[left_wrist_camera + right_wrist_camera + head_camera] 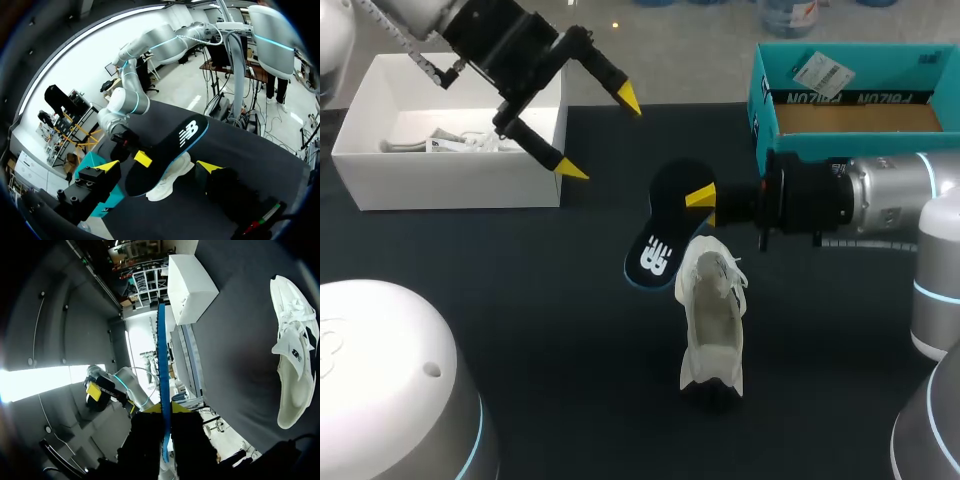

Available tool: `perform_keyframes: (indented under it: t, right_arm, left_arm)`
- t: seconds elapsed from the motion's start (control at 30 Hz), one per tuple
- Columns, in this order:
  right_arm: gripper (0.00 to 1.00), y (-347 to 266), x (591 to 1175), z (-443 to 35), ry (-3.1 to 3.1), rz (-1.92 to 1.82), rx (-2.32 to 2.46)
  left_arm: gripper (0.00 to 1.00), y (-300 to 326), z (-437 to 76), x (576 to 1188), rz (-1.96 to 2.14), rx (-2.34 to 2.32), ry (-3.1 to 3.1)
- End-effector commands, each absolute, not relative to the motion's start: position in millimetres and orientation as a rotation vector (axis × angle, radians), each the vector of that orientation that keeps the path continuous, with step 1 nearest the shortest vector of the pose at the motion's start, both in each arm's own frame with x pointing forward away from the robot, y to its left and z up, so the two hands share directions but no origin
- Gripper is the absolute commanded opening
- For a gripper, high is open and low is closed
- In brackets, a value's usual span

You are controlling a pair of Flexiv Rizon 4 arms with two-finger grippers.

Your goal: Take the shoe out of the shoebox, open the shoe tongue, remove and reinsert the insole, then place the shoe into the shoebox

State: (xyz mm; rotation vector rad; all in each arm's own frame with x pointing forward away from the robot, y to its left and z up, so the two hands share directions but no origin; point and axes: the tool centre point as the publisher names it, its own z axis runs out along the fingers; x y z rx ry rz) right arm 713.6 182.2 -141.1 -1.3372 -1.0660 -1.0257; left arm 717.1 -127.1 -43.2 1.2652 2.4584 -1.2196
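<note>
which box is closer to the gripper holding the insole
The teal box, at the far right just behind the right gripper shut on the insole. The white box sits far left, beside the open left gripper.

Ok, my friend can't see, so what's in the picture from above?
The right gripper holds a black insole close to a white sneaker on the dark table. The left gripper hangs open by a white box; a teal box sits far right.

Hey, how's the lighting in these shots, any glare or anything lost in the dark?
Head view: the black insole almost merges with the dark table, while the white shoe stands out. Right wrist view: strong glare at the left edge, the right gripper itself in shadow. Left wrist view: evenly lit, no glare on the insole.
</note>
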Motion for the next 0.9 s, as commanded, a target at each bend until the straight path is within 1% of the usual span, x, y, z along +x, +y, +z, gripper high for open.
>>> perform_keyframes:
  t: [0.03, 0.3, 0.43, 0.6, 0.8, 0.9]
  right_arm:
    - [0.00, 183.4, 707.4, -141.3, -1.060, -1.035, -1.348]
    - [0.00, 183.4, 707.4, -141.3, -1.060, -1.035, -1.348]
    - [0.00, 183.4, 707.4, -141.3, -1.060, -1.035, -1.348]
    - [0.00, 183.4, 707.4, -141.3, -1.060, -1.035, -1.348]
    - [0.00, 183.4, 707.4, -141.3, -1.060, -1.035, -1.348]
    - [0.00, 183.4, 707.4, -141.3, -1.060, -1.035, -1.348]
  left_arm:
    - [1.00, -129.2, -41.8, 721.2, -1.179, 1.369, 2.536]
    - [1.00, -129.2, -41.8, 721.2, -1.179, 1.369, 2.536]
    - [1.00, -145.8, -37.3, 726.3, -0.992, 1.690, 2.405]
    - [1.00, -160.8, -37.6, 729.2, -0.790, 1.898, 2.329]
    - [1.00, -174.0, -34.7, 736.2, -0.653, 1.920, 2.270]
    - [1.00, -177.6, -34.2, 741.3, -0.607, 1.860, 2.276]
